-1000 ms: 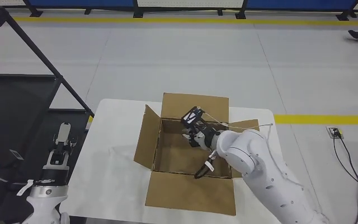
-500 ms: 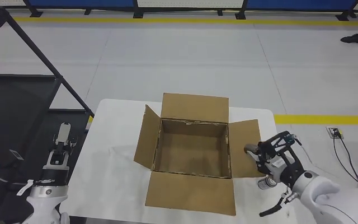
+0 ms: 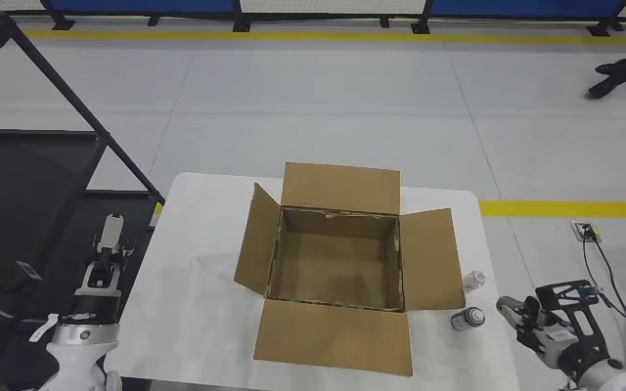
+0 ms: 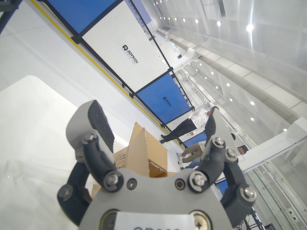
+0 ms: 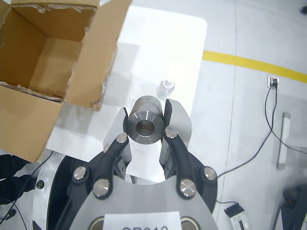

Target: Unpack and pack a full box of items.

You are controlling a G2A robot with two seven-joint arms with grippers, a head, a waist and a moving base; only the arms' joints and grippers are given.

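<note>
The open cardboard box [image 3: 337, 264] stands mid-table with its flaps spread; its inside looks bare [image 5: 48, 56]. To its right, on the white table [image 3: 196, 293], a dark metal can [image 3: 468, 319] stands upright beside a small white bottle [image 3: 473, 282]. My right gripper [image 3: 541, 305] hangs nearly closed off the table's right front corner, holding a metal cylinder. In the right wrist view the cylinder [image 5: 145, 120] is held between the fingers [image 5: 168, 111], with the bottle [image 5: 165, 88] beyond. My left gripper [image 4: 153, 123] is open and holds nothing, left of the table [image 3: 110, 237].
A black metal frame [image 3: 59, 176] stands left of the table. The bottle and can sit close to the table's right edge [image 5: 199, 56]. On the floor to the right lie a yellow line [image 3: 548, 207] and a cable [image 5: 268, 120]. The box's right flap [image 5: 103, 48] overhangs near the can.
My right arm came out of the box, passed to the table's right side, then drew back toward the front right corner. The cylinder is still held in my right gripper. The left arm kept still.
</note>
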